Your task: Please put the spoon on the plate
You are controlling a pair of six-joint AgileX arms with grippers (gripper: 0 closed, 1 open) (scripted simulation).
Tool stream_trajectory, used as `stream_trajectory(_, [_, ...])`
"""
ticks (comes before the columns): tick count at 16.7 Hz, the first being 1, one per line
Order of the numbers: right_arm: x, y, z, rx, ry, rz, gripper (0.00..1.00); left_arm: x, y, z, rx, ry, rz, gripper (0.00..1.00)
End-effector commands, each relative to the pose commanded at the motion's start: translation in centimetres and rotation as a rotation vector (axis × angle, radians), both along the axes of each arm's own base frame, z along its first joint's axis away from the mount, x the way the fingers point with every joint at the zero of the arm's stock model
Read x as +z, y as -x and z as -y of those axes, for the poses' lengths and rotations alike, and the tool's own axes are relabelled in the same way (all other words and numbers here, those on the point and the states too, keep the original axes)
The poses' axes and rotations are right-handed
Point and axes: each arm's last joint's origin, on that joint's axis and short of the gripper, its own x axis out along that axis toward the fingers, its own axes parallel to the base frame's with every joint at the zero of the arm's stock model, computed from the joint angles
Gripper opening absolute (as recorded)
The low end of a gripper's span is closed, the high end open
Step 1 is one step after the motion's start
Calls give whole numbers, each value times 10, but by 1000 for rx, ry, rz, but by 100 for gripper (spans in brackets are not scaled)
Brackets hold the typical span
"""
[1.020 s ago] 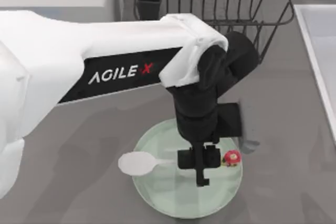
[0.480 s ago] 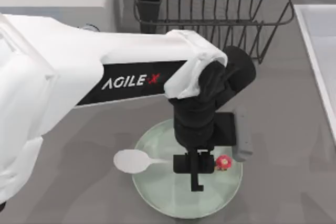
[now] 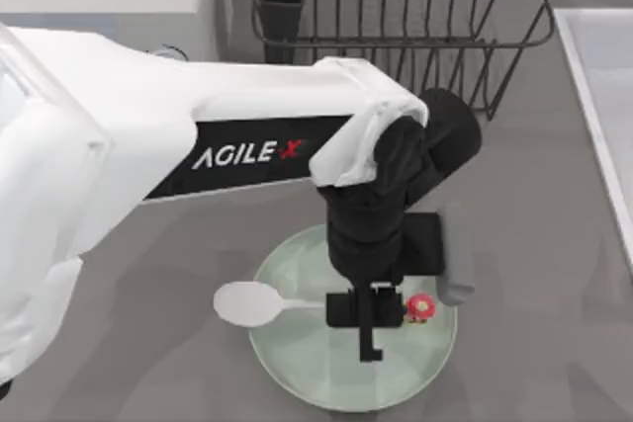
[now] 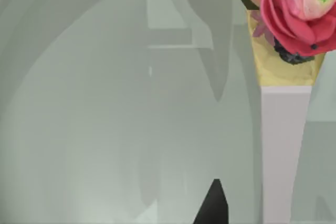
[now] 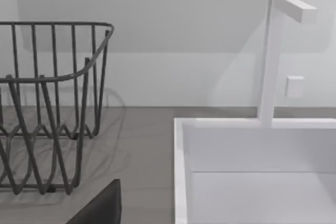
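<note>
The pale green plate [image 3: 297, 373] lies at the table's front middle. My left gripper [image 3: 368, 311] hangs over the plate's centre, shut on the thin handle of the white spoon [image 3: 249, 303]. The spoon's oval bowl sticks out past the plate's left rim, and its red ornament [image 3: 420, 306] is over the plate, right of the fingers. In the left wrist view the handle [image 4: 283, 145] and the red ornament [image 4: 296, 14] are very close, with the plate [image 4: 105, 129] just beneath. I cannot tell whether the spoon touches the plate.
A dark wire rack [image 3: 396, 7] stands behind the plate at the back of the table. A white sink [image 3: 603, 96] runs along the right edge. The right wrist view looks at the rack [image 5: 47, 108] and the sink [image 5: 252, 171] with its white tap [image 5: 273, 51].
Over the last second my left gripper carried the spoon slightly to the left, over the plate. In the last half second almost nothing has moved.
</note>
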Motion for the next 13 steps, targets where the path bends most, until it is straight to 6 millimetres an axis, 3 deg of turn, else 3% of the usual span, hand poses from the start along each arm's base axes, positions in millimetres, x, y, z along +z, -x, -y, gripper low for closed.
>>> stream_trajectory(9, [0, 0, 0, 0, 0, 0, 100, 0, 0, 0, 0, 0, 0, 98])
stream_trajectory(13, [0, 0, 0, 0, 0, 0, 100, 0, 0, 0, 0, 0, 0, 100])
